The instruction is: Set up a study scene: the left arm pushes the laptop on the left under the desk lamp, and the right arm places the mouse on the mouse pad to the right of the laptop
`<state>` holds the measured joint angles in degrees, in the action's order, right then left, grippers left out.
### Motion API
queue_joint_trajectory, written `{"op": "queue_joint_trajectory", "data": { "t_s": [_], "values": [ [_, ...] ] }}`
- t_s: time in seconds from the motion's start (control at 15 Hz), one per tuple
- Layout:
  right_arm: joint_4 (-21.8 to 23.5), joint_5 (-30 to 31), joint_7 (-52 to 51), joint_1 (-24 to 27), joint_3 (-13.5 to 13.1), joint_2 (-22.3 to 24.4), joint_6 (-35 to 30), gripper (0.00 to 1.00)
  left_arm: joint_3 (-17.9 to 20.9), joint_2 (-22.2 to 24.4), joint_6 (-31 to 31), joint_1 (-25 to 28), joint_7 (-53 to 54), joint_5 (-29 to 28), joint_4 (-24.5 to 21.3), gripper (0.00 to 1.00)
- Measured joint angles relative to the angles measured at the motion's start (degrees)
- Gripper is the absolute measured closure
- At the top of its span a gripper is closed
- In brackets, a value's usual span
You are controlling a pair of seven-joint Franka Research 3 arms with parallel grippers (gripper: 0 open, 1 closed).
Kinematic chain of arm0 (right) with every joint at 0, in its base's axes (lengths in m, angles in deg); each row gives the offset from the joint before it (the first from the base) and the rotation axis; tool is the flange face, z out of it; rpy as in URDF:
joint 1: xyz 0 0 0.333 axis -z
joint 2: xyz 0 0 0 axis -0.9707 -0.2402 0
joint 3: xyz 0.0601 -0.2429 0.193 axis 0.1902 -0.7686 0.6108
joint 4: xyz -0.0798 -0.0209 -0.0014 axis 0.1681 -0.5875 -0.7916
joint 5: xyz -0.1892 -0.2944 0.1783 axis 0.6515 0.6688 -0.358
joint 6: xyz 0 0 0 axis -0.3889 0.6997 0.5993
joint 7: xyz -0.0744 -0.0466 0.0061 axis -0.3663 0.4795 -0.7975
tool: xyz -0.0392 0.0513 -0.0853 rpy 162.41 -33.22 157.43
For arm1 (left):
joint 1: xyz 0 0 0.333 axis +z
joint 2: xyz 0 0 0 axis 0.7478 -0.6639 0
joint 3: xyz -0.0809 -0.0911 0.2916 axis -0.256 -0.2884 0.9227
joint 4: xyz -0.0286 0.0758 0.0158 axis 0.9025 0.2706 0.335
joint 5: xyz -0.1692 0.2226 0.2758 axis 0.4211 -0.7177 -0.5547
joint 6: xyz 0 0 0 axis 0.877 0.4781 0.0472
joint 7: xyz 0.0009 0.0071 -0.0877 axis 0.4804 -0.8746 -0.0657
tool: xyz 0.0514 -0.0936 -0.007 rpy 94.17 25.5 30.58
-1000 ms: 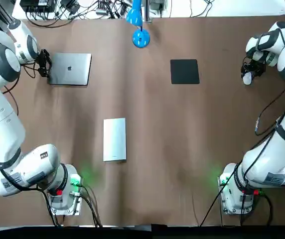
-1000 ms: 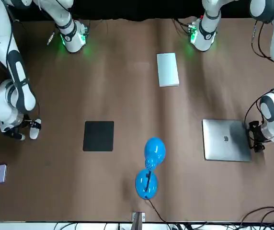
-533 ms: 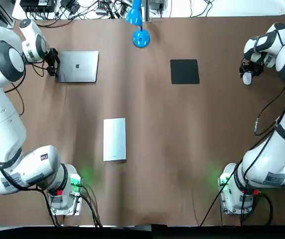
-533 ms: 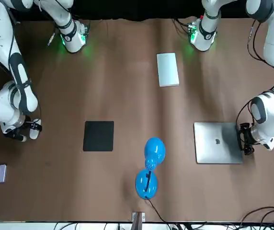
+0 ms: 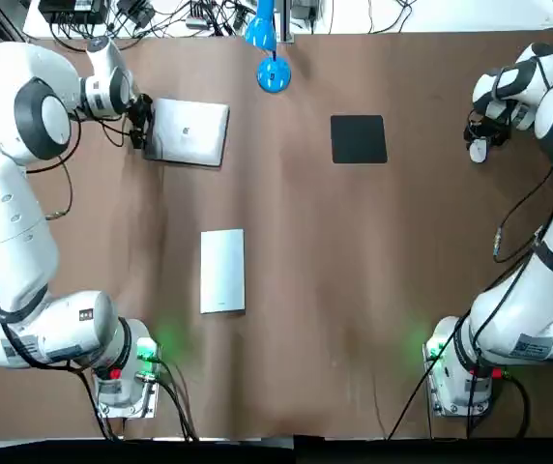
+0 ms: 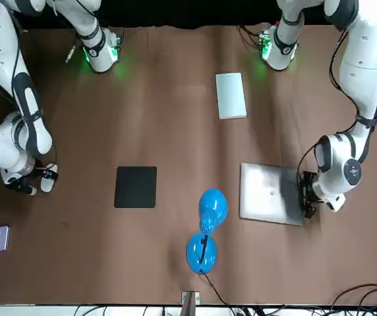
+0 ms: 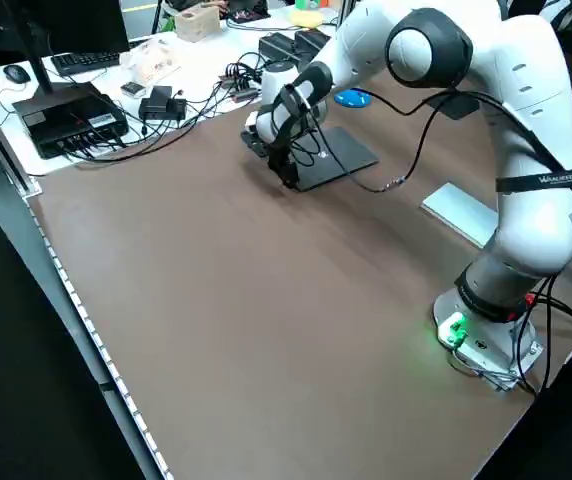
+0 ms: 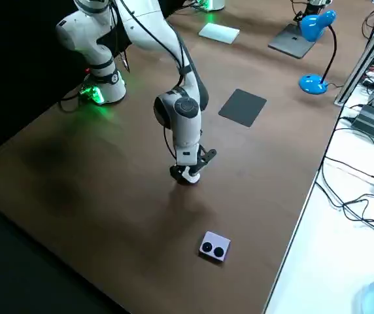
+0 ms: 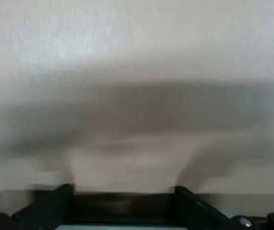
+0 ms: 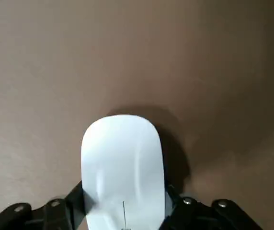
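Found L gripper (image 5: 140, 127) butted against laptop's (image 5: 189, 132) left edge, grip state not readable — laptop skewed, just short of lamp (image 5: 274, 74). Found R gripper (image 5: 478, 147) clamped on mouse (image 10: 122, 163) near right edge of table (image 5: 373, 290), well apart from mouse pad (image 5: 359, 138). Feared an off-centre shove would spin laptop more — maybe clip lamp base

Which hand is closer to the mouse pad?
Right. The right hand, gripping the mouse, is off the right side of the mouse pad, with bare table between. The left hand is at the laptop's left edge, the whole laptop between it and the pad.
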<state>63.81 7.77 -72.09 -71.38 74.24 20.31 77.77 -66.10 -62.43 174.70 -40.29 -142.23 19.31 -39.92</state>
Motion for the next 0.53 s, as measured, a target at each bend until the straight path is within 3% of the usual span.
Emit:
{"op": "queue_joint_trajectory", "data": {
  "t_s": [0.27,0.53],
  "values": [
    [-4.97,-0.14,0.10,-0.75,1.90,2.71,-6.30,0.39,-0.05,0.00,0.00,-2.90,-4.00,0.00,-0.34,0.00],
    [-7.59,-1.38,4.52,-6.50,2.87,4.74,-8.39,0.39,-0.09,0.00,0.00,-7.47,-9.70,0.00,-0.61,0.00]
  ]
}}
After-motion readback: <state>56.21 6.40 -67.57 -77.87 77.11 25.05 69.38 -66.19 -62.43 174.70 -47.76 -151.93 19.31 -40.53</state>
